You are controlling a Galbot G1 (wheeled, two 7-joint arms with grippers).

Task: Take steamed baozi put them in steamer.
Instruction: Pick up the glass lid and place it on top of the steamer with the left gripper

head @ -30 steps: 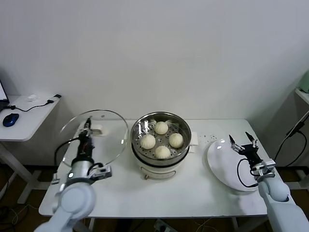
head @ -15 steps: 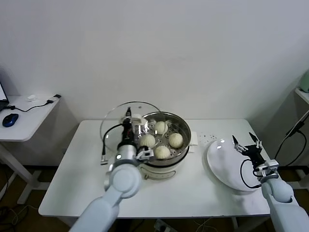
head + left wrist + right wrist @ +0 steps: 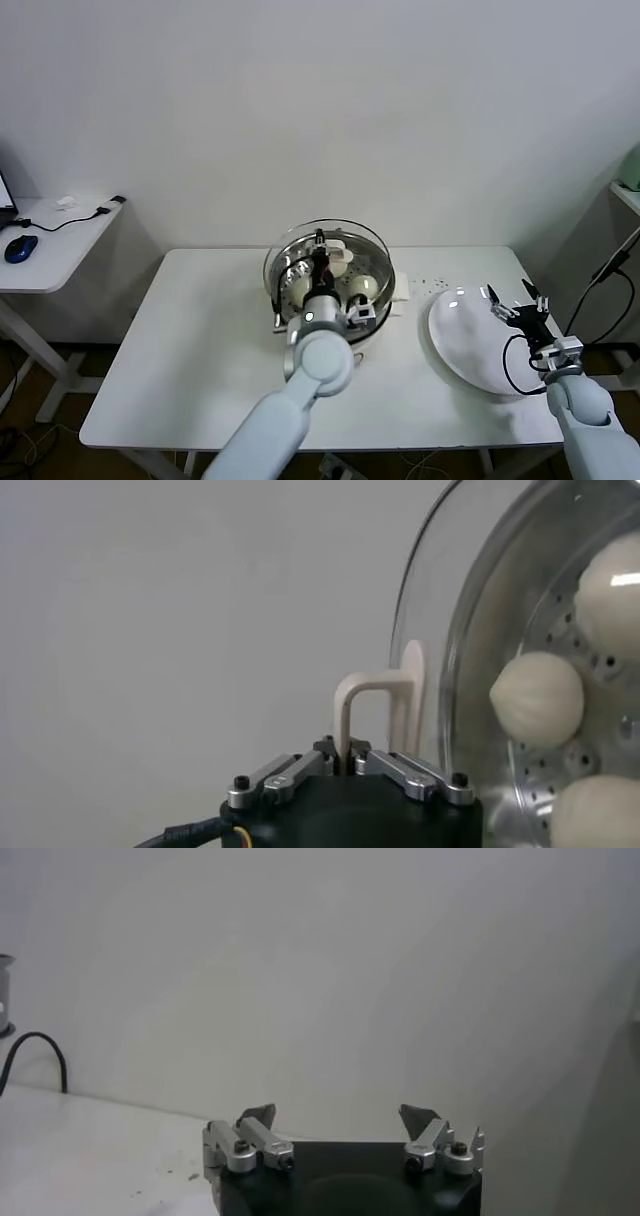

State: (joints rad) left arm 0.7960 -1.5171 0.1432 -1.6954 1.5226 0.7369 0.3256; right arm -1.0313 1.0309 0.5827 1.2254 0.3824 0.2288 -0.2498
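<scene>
A white counter (image 3: 200,370) carries everything; off to the robot's left stands a side desk (image 3: 50,245) with a blue mouse (image 3: 21,248) and a cable on it. A flat white plate (image 3: 470,340) lies at the robot's right, bare, with the right gripper (image 3: 516,303) hanging just over its far edge, its fingers spread wide and holding nothing.

The left arm reaches in front of the steamer (image 3: 375,300) and blocks much of it from the head camera. The left gripper (image 3: 320,243) has its fingers pressed together on the white handle (image 3: 365,705) of the glass lid (image 3: 350,232), which hangs over the pot.

From the head, only parts of the steamed baozi (image 3: 363,288) show past the arm. The left wrist view looks through the lid and shows three buns on the perforated tray (image 3: 585,660) inside.
</scene>
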